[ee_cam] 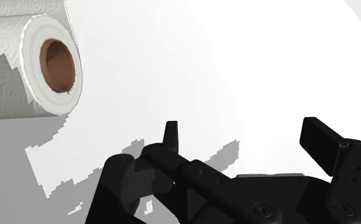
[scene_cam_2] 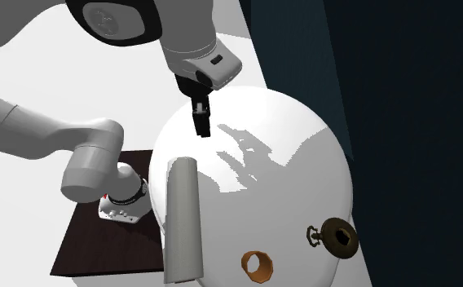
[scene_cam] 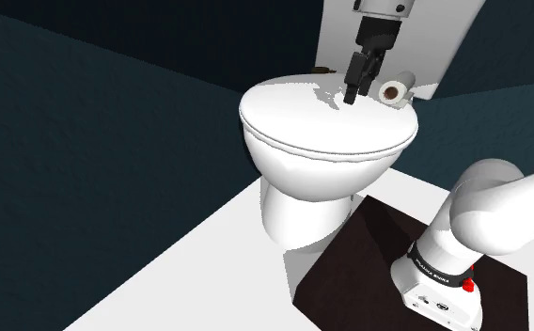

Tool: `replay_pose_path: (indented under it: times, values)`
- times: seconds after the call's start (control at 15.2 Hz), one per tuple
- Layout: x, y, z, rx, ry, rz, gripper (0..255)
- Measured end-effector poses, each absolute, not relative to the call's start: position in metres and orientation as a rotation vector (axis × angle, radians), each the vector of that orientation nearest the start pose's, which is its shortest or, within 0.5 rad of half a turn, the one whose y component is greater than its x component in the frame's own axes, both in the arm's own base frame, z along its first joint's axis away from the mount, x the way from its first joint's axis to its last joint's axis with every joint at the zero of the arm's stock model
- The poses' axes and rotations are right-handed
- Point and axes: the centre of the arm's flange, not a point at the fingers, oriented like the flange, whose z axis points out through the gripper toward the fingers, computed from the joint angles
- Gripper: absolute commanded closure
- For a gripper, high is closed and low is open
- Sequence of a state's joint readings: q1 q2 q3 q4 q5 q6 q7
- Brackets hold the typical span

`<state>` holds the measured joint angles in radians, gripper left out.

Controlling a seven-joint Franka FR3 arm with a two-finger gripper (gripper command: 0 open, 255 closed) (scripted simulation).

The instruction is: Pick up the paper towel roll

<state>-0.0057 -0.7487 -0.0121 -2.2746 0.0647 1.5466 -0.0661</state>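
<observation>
No text, number or brand is legible in any view.

Shoulder view, about 4 o'clock: the dark band [scene_cam: 436, 272] round the foot of the arm [scene_cam: 500, 202] carries one line of small pale lettering running along it. The individual characters cannot be made out.

Second exterior view, about 12 o'clock: the white wrist housing [scene_cam_2: 209, 59] carries a small dark mark near its lower edge. Cannot tell whether it is a label; unreadable.

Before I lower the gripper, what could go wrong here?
The paper towel roll lies on its side, off to one side of the open gripper, not between its fingers; a straight descent would likely hit the toilet lid. A sideways nudge might roll it off the curved lid.
</observation>
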Motion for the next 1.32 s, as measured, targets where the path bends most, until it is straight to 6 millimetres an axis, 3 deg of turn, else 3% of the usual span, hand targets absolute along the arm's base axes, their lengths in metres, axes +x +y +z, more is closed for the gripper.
replay_pose_path:
  times: [0.13,0.26,0.73,0.92,1.32]
  values:
    - [0.319,-0.007,0.616,-3.072,-0.030,-0.029,0]
    - [0.329,-0.021,0.618,-3.079,0.149,-0.004,0]
    - [0.348,-0.108,0.633,-2.985,0.930,0.102,0]
    - [0.344,-0.146,0.641,-2.881,1.262,0.148,0]
    - [0.310,-0.208,0.653,-2.582,1.854,0.230,0]
